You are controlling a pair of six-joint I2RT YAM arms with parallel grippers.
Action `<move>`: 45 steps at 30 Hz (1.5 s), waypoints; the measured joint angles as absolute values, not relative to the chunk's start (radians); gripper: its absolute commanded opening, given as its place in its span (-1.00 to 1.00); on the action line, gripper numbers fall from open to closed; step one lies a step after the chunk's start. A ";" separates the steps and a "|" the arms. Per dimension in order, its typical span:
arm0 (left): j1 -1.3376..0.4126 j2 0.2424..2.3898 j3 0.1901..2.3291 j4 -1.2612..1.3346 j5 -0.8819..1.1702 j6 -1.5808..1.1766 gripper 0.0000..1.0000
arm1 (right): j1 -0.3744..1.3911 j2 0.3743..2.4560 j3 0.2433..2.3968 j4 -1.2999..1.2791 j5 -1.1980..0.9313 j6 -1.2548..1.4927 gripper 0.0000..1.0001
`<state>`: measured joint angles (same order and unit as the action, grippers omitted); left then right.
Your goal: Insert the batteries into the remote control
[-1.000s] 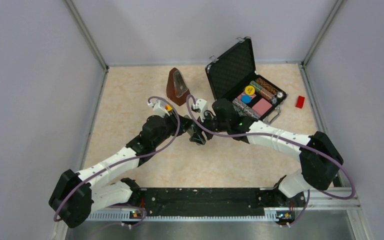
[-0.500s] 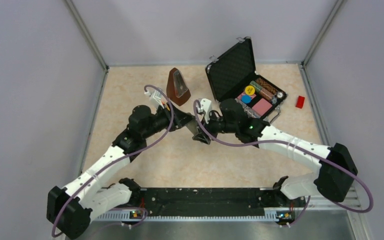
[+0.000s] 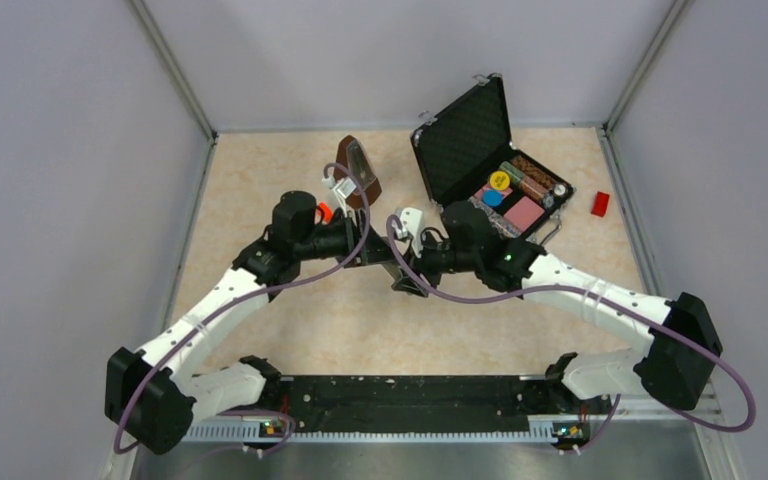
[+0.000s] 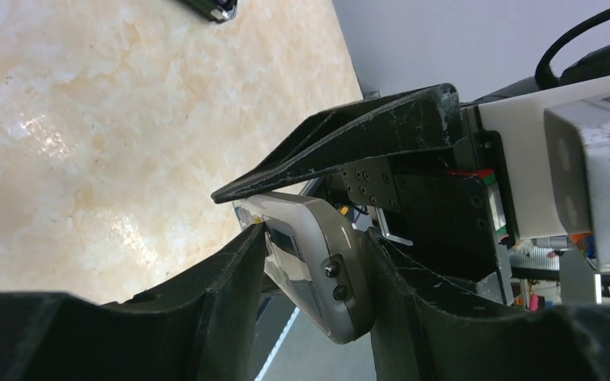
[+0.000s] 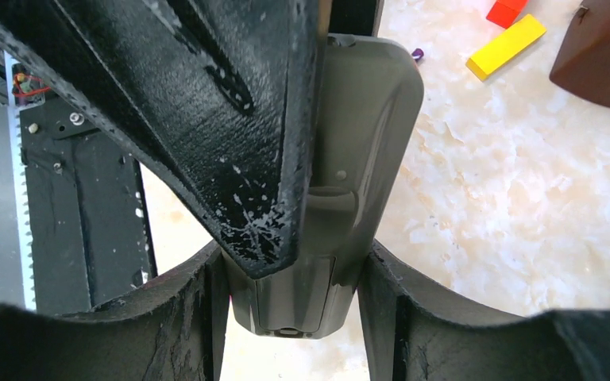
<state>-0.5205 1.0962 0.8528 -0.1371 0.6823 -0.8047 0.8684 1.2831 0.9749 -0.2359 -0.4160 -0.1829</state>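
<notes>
Case open, holding small items; right claw grips remote control, left claw part open around it.

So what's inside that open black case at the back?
In the black case: a yellow disc, a blue disc, a pink flat block and brownish cylinders. The right arm covers its near left corner, so anything there is hidden.

The remote is smooth grey plastic, faintly glossy. My fingers are matt black, rough and scuffed with white specks. The table shines like pale polished marble.
</notes>
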 measured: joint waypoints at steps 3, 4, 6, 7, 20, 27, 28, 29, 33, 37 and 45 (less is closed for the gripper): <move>-0.522 1.109 0.867 -0.182 0.696 -0.775 0.04 | 0.871 1.285 0.975 -0.237 -0.416 -0.192 -0.45; -0.523 1.112 0.870 -0.194 0.700 -0.765 0.04 | 0.873 1.287 0.975 -0.239 -0.416 -0.197 -0.45; -0.525 1.122 0.875 -0.212 0.712 -0.751 -0.10 | 0.876 1.288 0.975 -0.247 -0.416 -0.204 -0.45; -0.525 1.130 0.878 -0.222 0.721 -0.744 -0.24 | 0.878 1.290 0.975 -0.254 -0.415 -0.210 -0.45; -0.525 1.148 0.847 -0.255 0.659 -0.708 -1.00 | 0.886 1.289 0.973 -0.279 -0.308 -0.114 0.56; -0.528 1.025 0.474 0.029 0.449 -0.810 -1.00 | 0.726 1.113 0.822 -0.188 -0.315 0.241 0.29; -0.530 1.011 0.411 0.089 0.410 -0.833 -1.00 | 0.696 1.106 0.805 -0.174 -0.314 0.305 0.21; -0.531 1.005 0.355 0.145 0.369 -0.855 -1.00 | 0.670 1.106 0.787 -0.151 -0.314 0.371 0.12; -0.533 1.025 0.241 0.323 0.269 -0.917 -1.00 | 0.651 1.166 0.723 -0.080 -0.327 0.583 -0.09; -0.535 1.104 0.193 0.513 0.241 -0.973 -1.00 | 0.652 1.286 0.707 0.007 -0.347 0.731 -0.12; -0.541 1.134 0.078 0.717 0.212 -1.050 -1.00 | 0.663 1.460 0.648 0.214 -0.393 0.929 -0.16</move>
